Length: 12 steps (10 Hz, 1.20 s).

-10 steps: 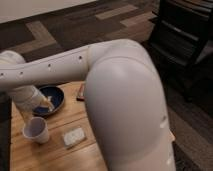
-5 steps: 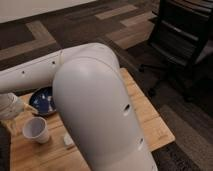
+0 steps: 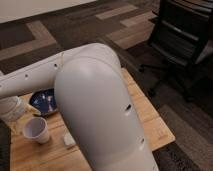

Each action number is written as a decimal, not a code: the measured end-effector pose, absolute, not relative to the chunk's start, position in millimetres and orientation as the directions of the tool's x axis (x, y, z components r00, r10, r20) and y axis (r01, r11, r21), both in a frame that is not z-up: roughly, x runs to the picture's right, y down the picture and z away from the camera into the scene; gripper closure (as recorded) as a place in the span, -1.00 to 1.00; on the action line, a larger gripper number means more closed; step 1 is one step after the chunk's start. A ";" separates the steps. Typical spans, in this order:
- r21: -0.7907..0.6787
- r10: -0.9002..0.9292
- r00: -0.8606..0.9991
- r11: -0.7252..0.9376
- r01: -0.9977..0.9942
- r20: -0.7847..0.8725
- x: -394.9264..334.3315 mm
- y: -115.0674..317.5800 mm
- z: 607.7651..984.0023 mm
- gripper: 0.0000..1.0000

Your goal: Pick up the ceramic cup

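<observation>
1. Fingers of the gripper [image 3: 16, 113]: they are part open. The gripper is at the far left edge of the view, well above the table [image 3: 150, 120], and its tip is hidden in pale shapes.
2. Just to the right of the gripper, and a little nearer to the camera, stands the ceramic cup [image 3: 36, 130]. It is upright on the table with its mouth up, and nothing is inside that I can see. If the gripper touches it or is only beside it, I cannot say.
3. Behind the cup is a dark blue bowl [image 3: 44, 100], close to the cup but apart from it.
4. Right of the cup, 1 small pale object [image 3: 69, 139] lies on the table, partly behind the arm.
5. The white arm [image 3: 100, 110] fills the middle of the view and hides much of the table.
6. At the far right, a black office chair [image 3: 182, 35] stands on the carpet, well apart from the table.
7. My judgement: the step in hand is the approach, and the cup is not yet lifted. The next move calls for bringing the gripper around the cup wall, away from the bowl, then closing gently and lifting straight up.
</observation>
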<state>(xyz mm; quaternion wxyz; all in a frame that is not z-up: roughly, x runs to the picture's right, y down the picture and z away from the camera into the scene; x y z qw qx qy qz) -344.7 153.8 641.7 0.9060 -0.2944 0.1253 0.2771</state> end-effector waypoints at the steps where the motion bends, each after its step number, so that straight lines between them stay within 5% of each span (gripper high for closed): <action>1: -0.472 0.441 0.810 0.659 -0.585 -0.387 -344.8 154.2 647.7 -0.30; 12: -0.527 0.443 0.790 0.589 -0.613 -0.424 -339.4 173.4 672.5 -0.30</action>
